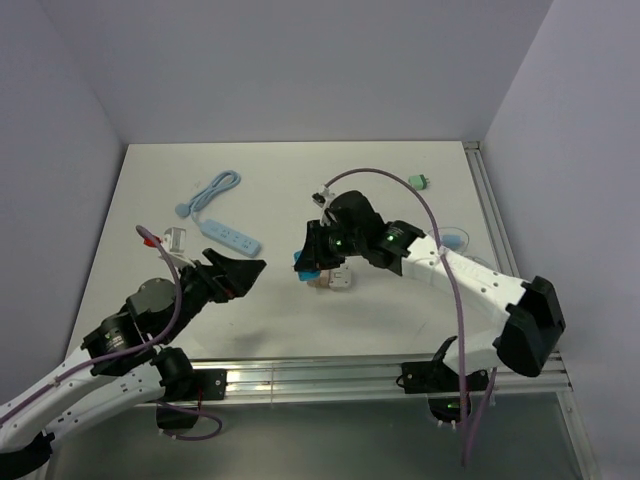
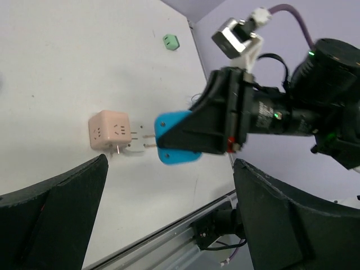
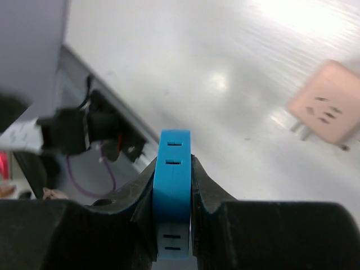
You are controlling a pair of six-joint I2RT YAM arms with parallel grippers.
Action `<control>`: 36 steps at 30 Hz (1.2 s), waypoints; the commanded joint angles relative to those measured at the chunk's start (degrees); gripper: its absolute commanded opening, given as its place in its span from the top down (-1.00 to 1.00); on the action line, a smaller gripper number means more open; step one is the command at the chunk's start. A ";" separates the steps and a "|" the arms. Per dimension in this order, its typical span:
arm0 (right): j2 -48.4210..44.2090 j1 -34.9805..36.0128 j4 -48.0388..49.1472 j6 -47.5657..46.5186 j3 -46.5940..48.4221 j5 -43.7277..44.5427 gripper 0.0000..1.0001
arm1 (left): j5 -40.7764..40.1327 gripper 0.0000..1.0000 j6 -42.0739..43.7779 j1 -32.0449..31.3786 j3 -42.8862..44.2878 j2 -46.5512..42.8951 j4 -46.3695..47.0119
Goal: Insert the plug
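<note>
One flat blue plug, rounded pink cube

Soft, even light fills the top view, leaving only faint shadows on the table. In the right wrist view, glare whitens the table's upper right. There the blue plug is sharp and the pink cube is blurred. In the left wrist view, the dark fingers look soft-edged.
</note>
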 commanded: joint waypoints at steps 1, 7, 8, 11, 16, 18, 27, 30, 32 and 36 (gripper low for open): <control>4.54 -3.66 -8.41 5.73 3.24 7.35 1.00 | -1.61 -0.95 -4.70 0.00 0.22 1.32 -0.74; 11.57 -5.87 -10.86 8.39 6.31 11.64 1.00 | 2.17 -0.93 -6.73 0.00 -0.67 3.70 2.34; 13.49 -5.87 -12.00 8.39 7.28 12.52 1.00 | 2.61 -0.93 -6.30 0.00 -0.75 4.05 3.21; 16.05 -5.96 -14.74 8.48 9.83 15.07 1.00 | 4.81 -0.93 -5.68 0.00 -1.19 4.23 5.06; 19.13 -5.87 -17.46 9.80 12.56 17.63 1.00 | 6.57 -0.92 -4.89 0.09 -1.63 3.52 7.61; 19.93 -5.96 -17.90 10.32 12.83 18.60 1.00 | 6.66 -0.91 -4.45 0.00 -1.46 3.26 7.96; 20.99 -5.87 -21.24 10.67 14.41 19.30 1.00 | 8.15 -0.91 -3.66 0.00 -1.72 3.87 10.78; 20.72 -5.87 -21.33 10.85 13.97 19.13 1.00 | 8.24 -0.91 -3.57 0.00 -1.81 4.40 11.04; 20.89 -5.87 -21.42 10.85 13.88 19.13 1.00 | 8.24 -0.91 -3.30 0.00 -1.89 4.49 11.39; 21.68 -5.78 -21.24 11.03 14.23 18.60 1.00 | 8.33 -0.92 -2.95 0.00 -1.63 5.10 11.48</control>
